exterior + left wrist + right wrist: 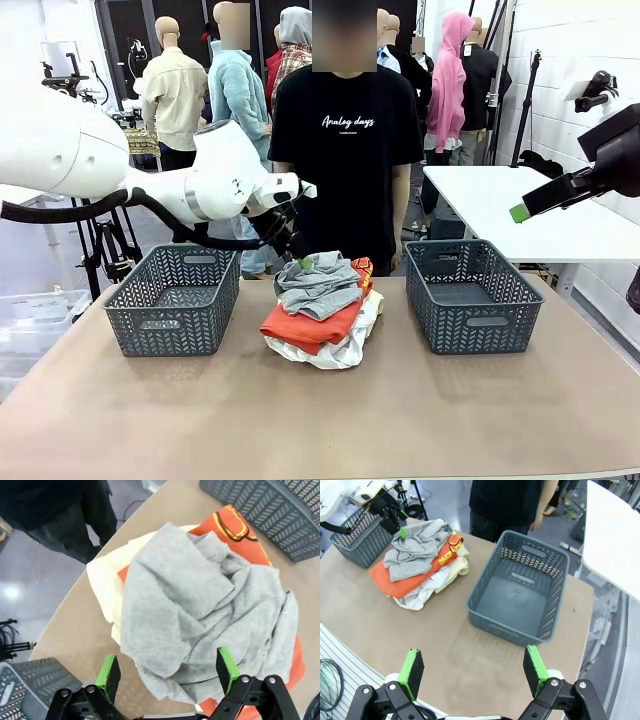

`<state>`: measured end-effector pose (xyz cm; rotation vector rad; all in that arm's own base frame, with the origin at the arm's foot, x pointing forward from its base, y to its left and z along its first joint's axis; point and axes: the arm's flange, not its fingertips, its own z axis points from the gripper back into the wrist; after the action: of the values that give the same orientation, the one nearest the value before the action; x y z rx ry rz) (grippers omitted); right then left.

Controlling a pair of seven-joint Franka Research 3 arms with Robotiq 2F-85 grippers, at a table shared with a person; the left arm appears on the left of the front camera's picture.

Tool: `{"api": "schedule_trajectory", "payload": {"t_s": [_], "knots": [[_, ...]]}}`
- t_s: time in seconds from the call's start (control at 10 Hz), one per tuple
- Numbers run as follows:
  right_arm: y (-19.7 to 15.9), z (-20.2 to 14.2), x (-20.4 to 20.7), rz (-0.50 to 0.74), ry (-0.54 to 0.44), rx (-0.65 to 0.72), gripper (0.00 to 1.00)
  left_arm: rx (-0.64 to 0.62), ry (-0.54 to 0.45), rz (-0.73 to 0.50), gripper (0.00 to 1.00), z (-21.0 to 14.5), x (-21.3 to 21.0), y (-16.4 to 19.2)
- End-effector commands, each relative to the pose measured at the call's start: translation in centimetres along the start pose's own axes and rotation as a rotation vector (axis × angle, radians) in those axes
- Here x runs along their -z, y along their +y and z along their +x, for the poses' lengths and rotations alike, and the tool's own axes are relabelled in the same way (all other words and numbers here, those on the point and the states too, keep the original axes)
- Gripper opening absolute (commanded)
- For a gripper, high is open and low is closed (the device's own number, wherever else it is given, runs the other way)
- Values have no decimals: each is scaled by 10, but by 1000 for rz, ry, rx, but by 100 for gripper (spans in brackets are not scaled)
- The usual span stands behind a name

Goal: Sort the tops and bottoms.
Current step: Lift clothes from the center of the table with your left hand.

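Note:
The tops and bottoms lie in one heap mid-table. A grey garment [318, 285] is on top, over an orange-red one [310, 322] with a white one [345, 352] beneath. In the left wrist view the grey cloth [200, 605] covers a pale yellow piece [106, 587]. My left gripper [297, 258] hangs open just above the heap's far-left edge, its fingers [167, 669] spread over the grey cloth and holding nothing. My right gripper [530, 205] is raised high at the right, open [474, 670] and empty, over the table in front of the right basket.
An empty grey basket [175, 298] stands left of the heap and another [470, 295] right of it. A person in a black T-shirt [345, 150] stands at the far edge. A white table [545, 225] is behind on the right.

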<state>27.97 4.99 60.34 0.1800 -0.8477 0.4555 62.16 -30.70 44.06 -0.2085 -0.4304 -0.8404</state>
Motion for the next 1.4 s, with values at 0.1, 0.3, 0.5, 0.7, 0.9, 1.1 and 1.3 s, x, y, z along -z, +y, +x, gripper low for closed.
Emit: {"api": "schedule_trajectory", "payload": {"t_s": [0.1,0.3,0.5,0.7,0.9,1.1,1.3], "knots": [[1,0,1,2,8,12,100,16,49,-33,100,31,16,0],[1,0,1,2,8,12,100,4,82,-34,100,39,25,7],[1,0,1,2,8,12,100,-15,99,-37,100,48,28,16],[1,0,1,2,8,12,100,-38,128,-46,100,53,26,16],[1,0,1,2,8,12,100,-68,197,-55,100,55,26,13],[1,0,1,2,8,12,100,-106,252,-33,96,50,27,14],[1,0,1,2,8,12,100,-104,273,-7,91,50,28,15]]}}
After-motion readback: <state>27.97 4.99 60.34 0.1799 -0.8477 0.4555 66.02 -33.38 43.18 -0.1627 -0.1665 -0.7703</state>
